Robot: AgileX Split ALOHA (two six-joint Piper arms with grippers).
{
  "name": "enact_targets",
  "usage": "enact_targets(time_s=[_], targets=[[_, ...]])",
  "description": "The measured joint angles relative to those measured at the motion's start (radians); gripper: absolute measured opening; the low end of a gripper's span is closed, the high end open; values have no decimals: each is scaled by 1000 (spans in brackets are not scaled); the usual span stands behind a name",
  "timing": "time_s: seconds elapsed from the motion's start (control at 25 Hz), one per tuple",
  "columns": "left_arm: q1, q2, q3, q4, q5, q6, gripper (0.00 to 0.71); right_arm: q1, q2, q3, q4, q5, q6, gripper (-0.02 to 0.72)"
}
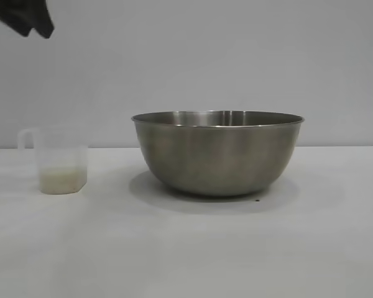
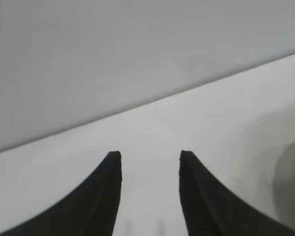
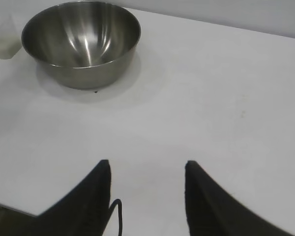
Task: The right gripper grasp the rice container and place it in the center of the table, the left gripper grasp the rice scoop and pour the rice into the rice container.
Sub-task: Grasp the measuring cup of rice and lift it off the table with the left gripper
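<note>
The rice container (image 1: 217, 155), a large steel bowl, stands empty on the white table (image 1: 186, 254) near its middle. To its left stands the rice scoop (image 1: 61, 162), a clear cup with its handle at the left and a low layer of rice (image 1: 62, 180) inside. My left gripper (image 1: 38, 32) hangs high above the scoop at the picture's top left corner; in its wrist view the left gripper (image 2: 150, 153) is open over bare table. My right gripper (image 3: 147, 163) is open and empty, well away from the rice container (image 3: 81, 44), and is out of the exterior view.
A plain grey wall runs behind the table. A small dark speck (image 1: 257, 200) lies by the bowl's base. White table surface stretches in front of and to the right of the bowl. A thin black cable (image 3: 119, 216) loops beside one right finger.
</note>
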Motion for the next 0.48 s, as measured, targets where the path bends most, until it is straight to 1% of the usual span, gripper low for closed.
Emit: enact_targets(time_s=[0.12, 0.24, 0.32, 0.4, 0.44, 0.48], targets=[[0, -56, 56, 101, -21, -87, 230, 0, 0, 0, -4, 0, 6, 343], [0, -118, 99, 324, -30, -234, 230, 0, 0, 0, -7, 0, 10, 343], [0, -145, 127, 531, -61, -377, 230, 0, 0, 0, -8, 0, 11, 343], [0, -159, 162, 728, -105, -613, 230, 0, 0, 0, -8, 0, 11, 343], [0, -158, 183, 876, -135, -747, 230, 0, 0, 0, -8, 0, 11, 343], [0, -158, 209, 993, -173, -881, 230, 0, 0, 0, -8, 0, 14, 343]])
